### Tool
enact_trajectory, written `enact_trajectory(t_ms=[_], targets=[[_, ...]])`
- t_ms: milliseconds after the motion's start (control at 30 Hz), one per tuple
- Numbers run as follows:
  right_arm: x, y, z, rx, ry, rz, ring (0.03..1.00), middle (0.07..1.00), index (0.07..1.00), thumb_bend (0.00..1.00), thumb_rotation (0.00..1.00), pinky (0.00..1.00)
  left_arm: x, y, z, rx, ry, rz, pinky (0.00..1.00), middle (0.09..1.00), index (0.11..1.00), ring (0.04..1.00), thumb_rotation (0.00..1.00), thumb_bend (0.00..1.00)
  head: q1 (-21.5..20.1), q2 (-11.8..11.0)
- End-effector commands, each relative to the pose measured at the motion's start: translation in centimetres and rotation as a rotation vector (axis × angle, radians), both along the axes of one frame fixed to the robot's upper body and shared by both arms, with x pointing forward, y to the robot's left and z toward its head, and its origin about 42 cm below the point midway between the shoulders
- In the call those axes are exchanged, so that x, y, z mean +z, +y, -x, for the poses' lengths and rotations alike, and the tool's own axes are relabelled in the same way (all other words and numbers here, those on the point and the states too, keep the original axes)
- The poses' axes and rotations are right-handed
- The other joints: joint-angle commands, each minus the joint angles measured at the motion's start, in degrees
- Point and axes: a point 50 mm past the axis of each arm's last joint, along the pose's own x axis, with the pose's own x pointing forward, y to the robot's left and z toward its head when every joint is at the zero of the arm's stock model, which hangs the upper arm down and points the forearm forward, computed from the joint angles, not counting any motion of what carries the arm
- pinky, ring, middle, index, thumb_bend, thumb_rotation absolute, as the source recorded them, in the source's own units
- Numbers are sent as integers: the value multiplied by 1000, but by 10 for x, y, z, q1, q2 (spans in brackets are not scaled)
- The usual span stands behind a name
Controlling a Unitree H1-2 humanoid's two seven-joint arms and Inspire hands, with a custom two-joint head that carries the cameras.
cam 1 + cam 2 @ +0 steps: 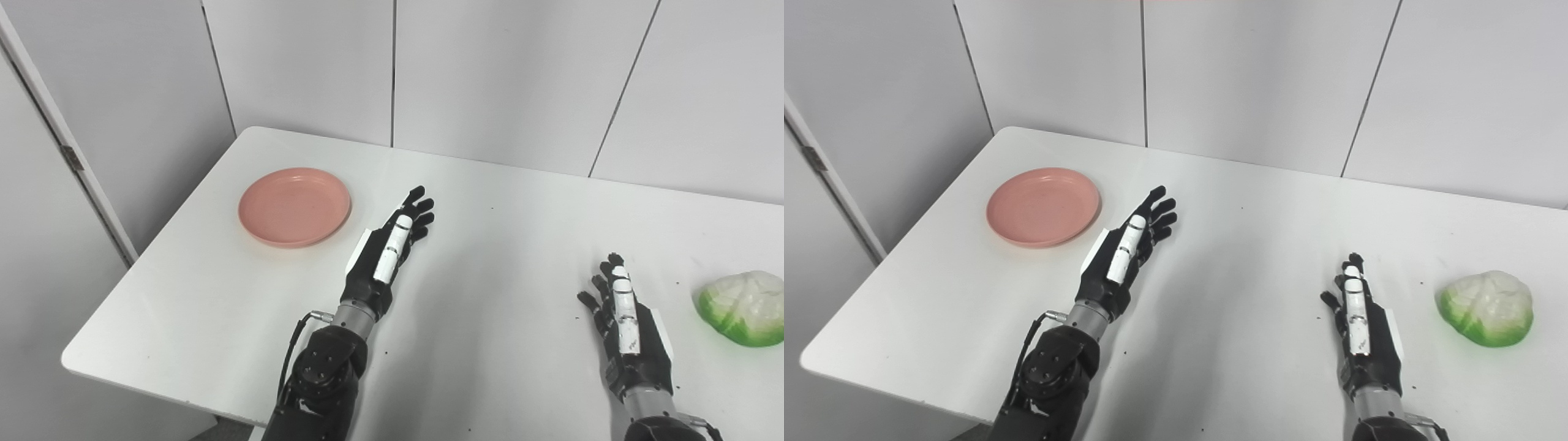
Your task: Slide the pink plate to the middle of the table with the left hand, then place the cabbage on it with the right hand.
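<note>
No legible text, labels, brand marks, numbers or signs in either eye view. Checked all surfaces at both the left and right of the frame; nothing readable at this resolution.

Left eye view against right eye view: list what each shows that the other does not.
Only the left eye view: more of the wall panel left of the table. There the cabbage is cut by the right picture edge.

Only the right eye view: the whole cabbage with bare table to its right.

Both: the pink plate empty at the table's left, the left robot hand open beside it without touching, and the right robot hand open, apart from the cabbage.
</note>
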Motion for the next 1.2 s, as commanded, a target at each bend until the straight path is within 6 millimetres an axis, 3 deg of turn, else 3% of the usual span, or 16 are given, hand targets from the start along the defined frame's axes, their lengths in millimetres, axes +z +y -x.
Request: enact_trajectory(t_ms=[0, 400, 600, 867, 1167], targets=[[12, -2, -3, 12, -55, -10, 999, 1000, 1000, 187, 1000, 1000, 35, 3, -9, 17, -115, 29, 947, 928, 916, 917, 1000, 439, -1, 0], [12, -12, -1, 35, -58, 5, 999, 1000, 1000, 191, 1000, 1000, 95, 34, -15, 147, -294, 32, 936, 935, 924, 930, 1000, 438, 13, 16], [14, -17, 0, 48, -51, -7, 1000, 1000, 1000, 194, 1000, 1000, 114, 57, -23, 255, -350, 81, 943, 938, 923, 933, 1000, 418, 21, 20], [19, -17, 0, 46, -35, -12, 1000, 1000, 1000, 188, 1000, 1000, 119, 104, -31, 394, -369, 110, 946, 948, 939, 941, 1000, 418, 29, 21], [20, -17, 2, 46, -27, -5, 1000, 1000, 1000, 203, 1000, 1000, 108, 147, -28, 506, -337, 142, 940, 945, 933, 941, 1000, 431, 30, 19]])
